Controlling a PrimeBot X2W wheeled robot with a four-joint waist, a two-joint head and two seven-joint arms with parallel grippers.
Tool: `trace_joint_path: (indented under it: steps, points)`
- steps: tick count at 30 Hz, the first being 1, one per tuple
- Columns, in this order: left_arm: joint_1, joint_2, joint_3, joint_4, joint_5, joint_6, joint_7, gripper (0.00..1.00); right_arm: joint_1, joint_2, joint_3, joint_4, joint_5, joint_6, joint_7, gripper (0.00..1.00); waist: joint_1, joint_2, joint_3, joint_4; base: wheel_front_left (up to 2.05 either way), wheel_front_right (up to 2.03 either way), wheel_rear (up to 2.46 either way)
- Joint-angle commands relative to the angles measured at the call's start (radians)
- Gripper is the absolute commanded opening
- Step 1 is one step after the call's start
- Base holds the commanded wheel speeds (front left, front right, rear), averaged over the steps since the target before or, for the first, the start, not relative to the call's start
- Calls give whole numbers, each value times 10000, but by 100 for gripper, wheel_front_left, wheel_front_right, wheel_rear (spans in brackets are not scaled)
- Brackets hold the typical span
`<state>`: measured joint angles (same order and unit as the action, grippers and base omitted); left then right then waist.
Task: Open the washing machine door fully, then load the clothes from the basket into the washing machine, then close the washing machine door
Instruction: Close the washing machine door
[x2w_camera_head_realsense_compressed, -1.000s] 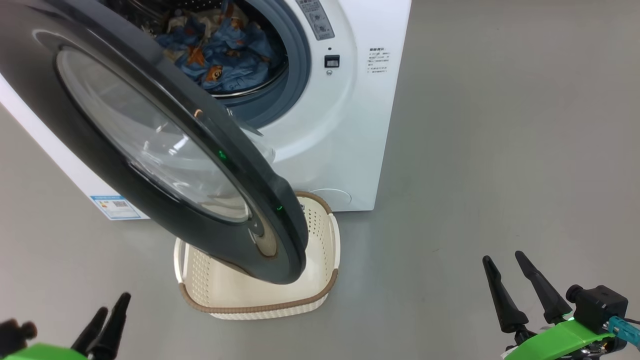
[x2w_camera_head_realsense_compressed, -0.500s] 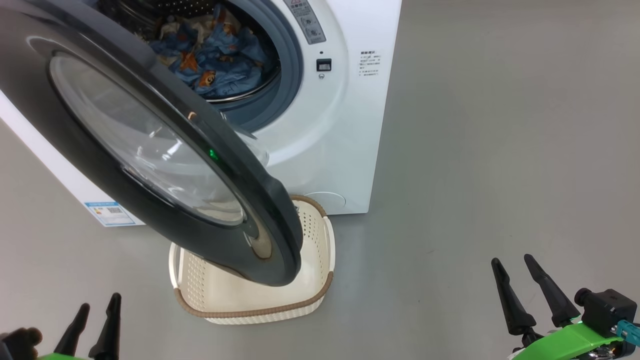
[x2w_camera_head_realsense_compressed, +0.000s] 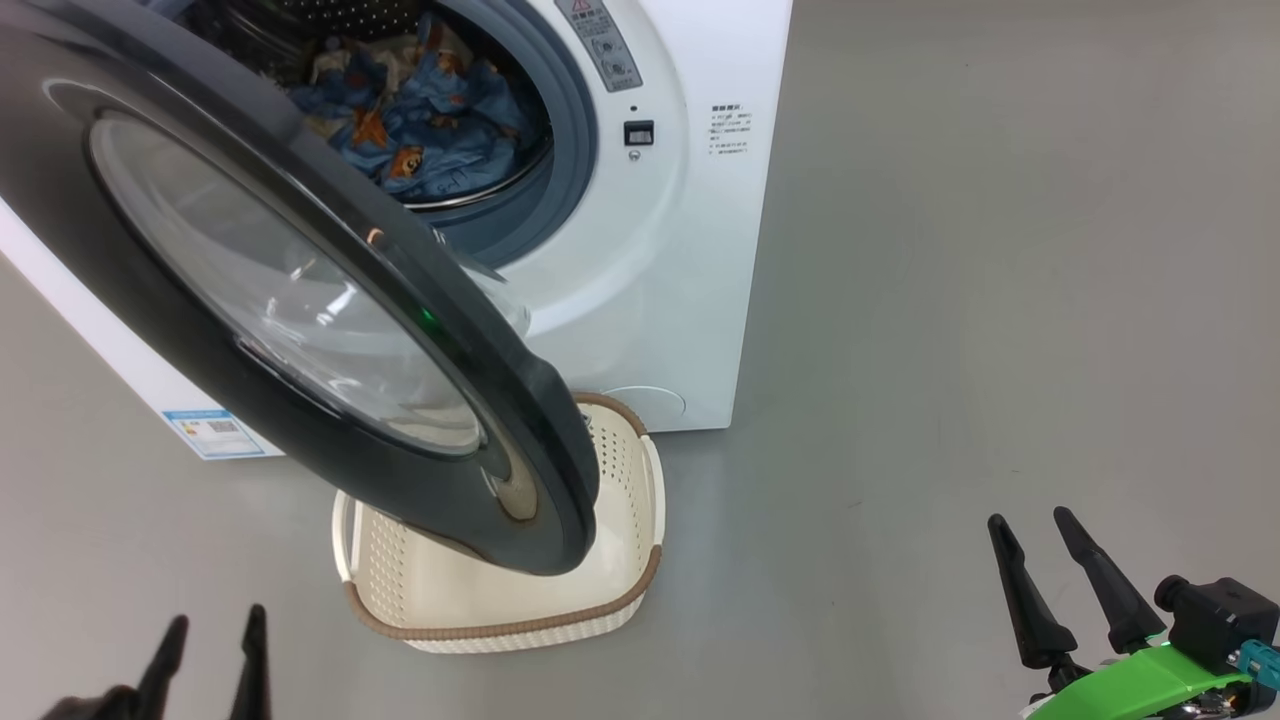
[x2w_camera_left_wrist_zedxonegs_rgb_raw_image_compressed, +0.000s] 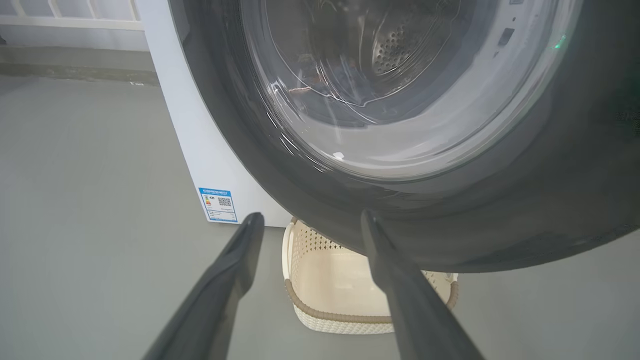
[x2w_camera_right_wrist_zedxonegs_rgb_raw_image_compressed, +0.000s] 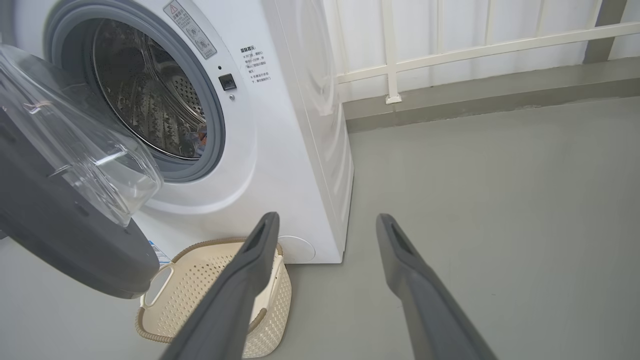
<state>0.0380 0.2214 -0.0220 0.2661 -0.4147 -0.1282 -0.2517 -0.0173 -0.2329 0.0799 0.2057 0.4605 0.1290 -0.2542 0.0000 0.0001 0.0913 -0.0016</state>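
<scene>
The head view looks into the drum of the washing machine, where the clothes lie heaped; the right wrist view adds a white railing behind. There is 1 washing machine door, swung partly open above 1 basket on the floor, and 2 grippers, left gripper and right gripper, both released, holding nothing, apart from the door. Since the earlier frame the head camera has shifted and the left gripper sits lower in its view.
</scene>
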Motion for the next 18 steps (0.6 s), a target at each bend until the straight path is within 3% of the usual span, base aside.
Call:
trace_joint_path:
  steps: [1, 8, 18]
  points:
    - [-33, 21, 543, -329, 405, -25, -100, 100, 70, -175, 155, -233, -31, 17, -76, 100, 0, -1, -20, 2, 0, 0, 0]
    - [161, -551, 1001, -367, 858, -25, -100, 100, 125, -141, 166, -200, -36, 17, -76, 100, 0, -1, -55, 18, 0, 0, 0]
    - [201, -741, 1263, -571, 1035, -25, -101, 100, 95, -152, 177, -184, -35, 17, -76, 100, 0, -1, -101, 17, 0, 0, 0]
